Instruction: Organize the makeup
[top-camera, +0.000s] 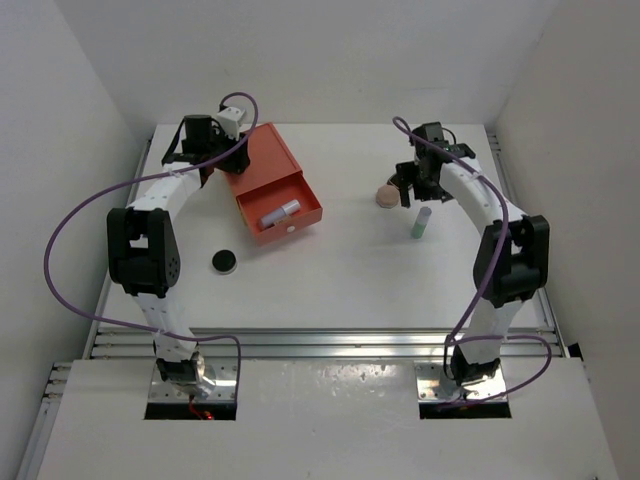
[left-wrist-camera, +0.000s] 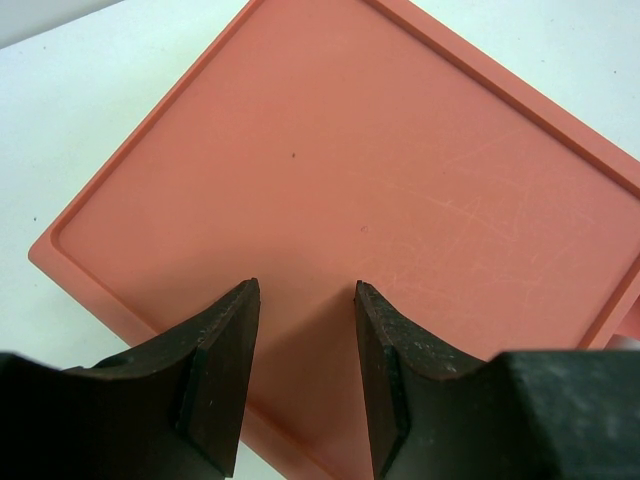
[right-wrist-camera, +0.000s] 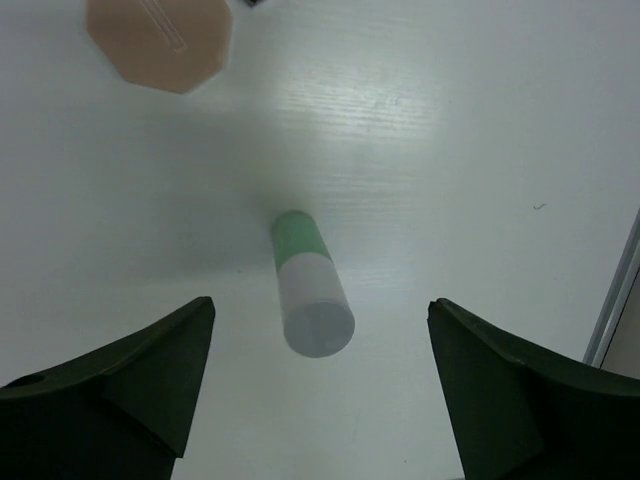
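Right wrist view: right gripper (right-wrist-camera: 320, 310) spread wide above a green-and-white tube (right-wrist-camera: 303, 275); left wrist view: left gripper (left-wrist-camera: 305, 300) partly open, empty, over the orange box (left-wrist-camera: 350, 170).

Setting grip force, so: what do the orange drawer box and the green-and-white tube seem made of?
Orange drawer box: probably moulded plastic, matte, with fine scratches across its top. Green-and-white tube: likely smooth plastic with a slight sheen; the look can't confirm it.
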